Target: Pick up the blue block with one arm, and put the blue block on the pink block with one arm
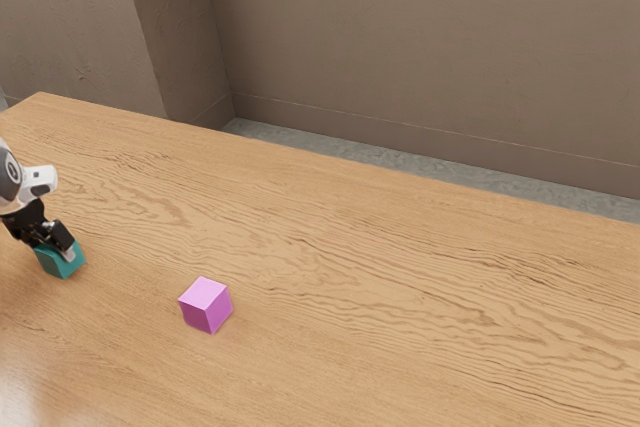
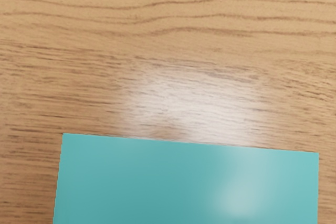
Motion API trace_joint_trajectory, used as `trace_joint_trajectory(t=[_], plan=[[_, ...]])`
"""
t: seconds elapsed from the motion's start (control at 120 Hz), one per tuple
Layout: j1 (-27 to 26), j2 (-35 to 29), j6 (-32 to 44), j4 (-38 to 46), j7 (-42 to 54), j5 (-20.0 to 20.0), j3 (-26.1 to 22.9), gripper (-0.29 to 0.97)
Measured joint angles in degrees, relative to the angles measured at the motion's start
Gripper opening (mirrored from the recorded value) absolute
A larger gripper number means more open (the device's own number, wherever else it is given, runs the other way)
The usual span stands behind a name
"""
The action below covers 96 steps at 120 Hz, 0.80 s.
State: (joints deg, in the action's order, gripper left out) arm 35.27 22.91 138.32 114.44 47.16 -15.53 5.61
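You're at the grasp: the tool [image 1: 52,243] sits on the blue block [image 1: 64,263] at the desk's [image 1: 400,277] left edge; whether it's clamped, you cannot tell; next, lift it and carry it right onto the pink block [image 1: 206,304].

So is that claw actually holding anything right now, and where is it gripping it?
It seems so: the claw grips the blue block by its upper part, from two opposite sides, low over the table.
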Motion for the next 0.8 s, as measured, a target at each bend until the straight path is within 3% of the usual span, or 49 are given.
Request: trace_joint_trajectory(t=[0.1,0.333,0.567,0.633,0.8], plan=[[0.0,0.19,0.0,0.01,0.09,-0.65,0.01,0.67],[-0.08,0.04,0.11,0.01,-0.12,-1.94,0.02,0.38],[-0.68,-1.29,0.41,0.15,-0.94,-1.44,0.02,0.3],[-1.49,-2.99,0.48,0.46,-1.18,-1.15,0.03,0.28],[-5.86,-15.75,0.57,9.2,-1.96,-0.8,0.02,0.3]])
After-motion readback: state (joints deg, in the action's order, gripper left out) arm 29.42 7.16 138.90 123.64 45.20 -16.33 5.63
